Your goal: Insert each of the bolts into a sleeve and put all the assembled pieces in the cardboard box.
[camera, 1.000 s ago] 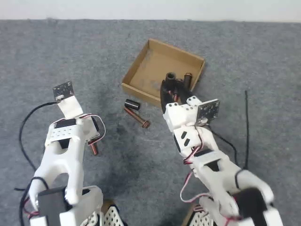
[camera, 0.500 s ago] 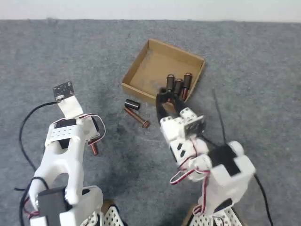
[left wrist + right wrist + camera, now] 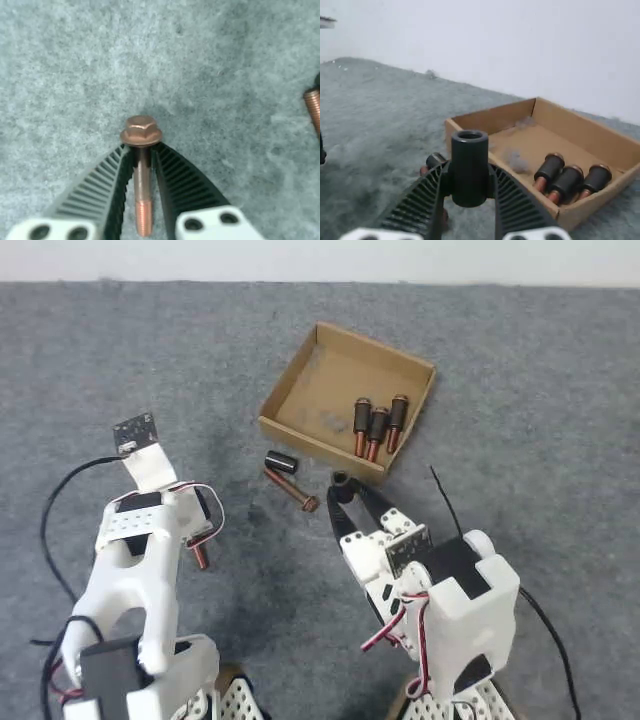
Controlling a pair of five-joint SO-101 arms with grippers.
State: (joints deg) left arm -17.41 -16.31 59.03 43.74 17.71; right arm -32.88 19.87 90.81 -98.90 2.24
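Well apart from my left gripper, clamped lengthwise on a bolt with its head outward, my right gripper pinched a sleeve upright, bore open, near the box.

Grey carpeted surface was seen across the high view, up to a pale wall at the top edge. The cardboard box was set on it at upper centre. A loose black sleeve and a copper bolt were laid just below the box's near wall, sleeve just above bolt. A black cable was looped at left.
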